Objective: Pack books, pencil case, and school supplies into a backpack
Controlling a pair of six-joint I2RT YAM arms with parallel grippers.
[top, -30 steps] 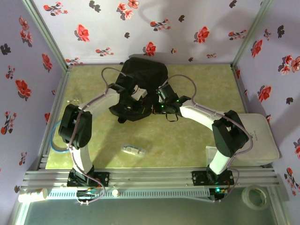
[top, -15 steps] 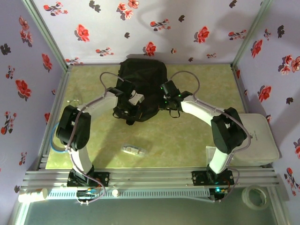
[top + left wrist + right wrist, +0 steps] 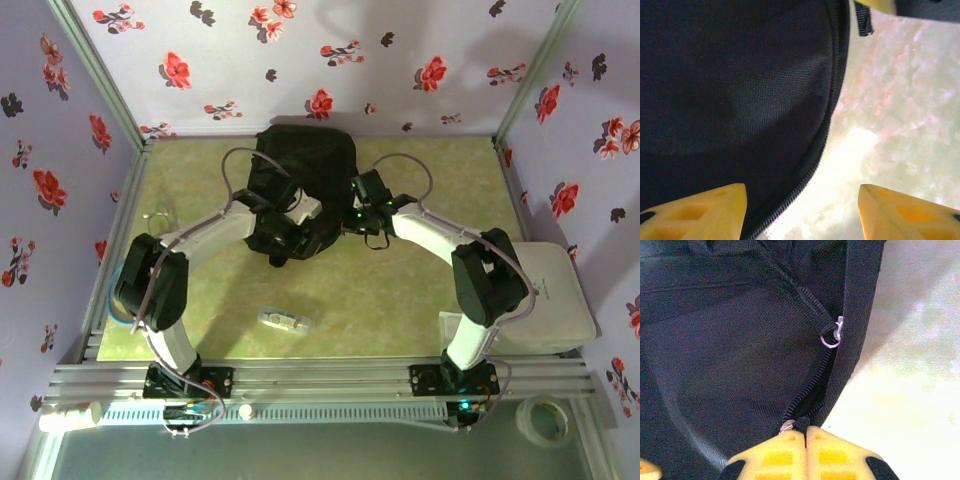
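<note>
My left pincer has sprung apart since a second ago, now spread over the backpack's lower edge, right pincer pressed together at the zip, its hold on the pull unclear, backpack's inside hidden, pencil case on the table nearer me.

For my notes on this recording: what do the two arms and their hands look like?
Both the left arm and right arm have white tubular links joined by bulky black joints, with a grey cable looping by each wrist. Green lights glow at the right wrist. The left hand and right hand have yellow wedge-shaped fingers with recesses.
</note>
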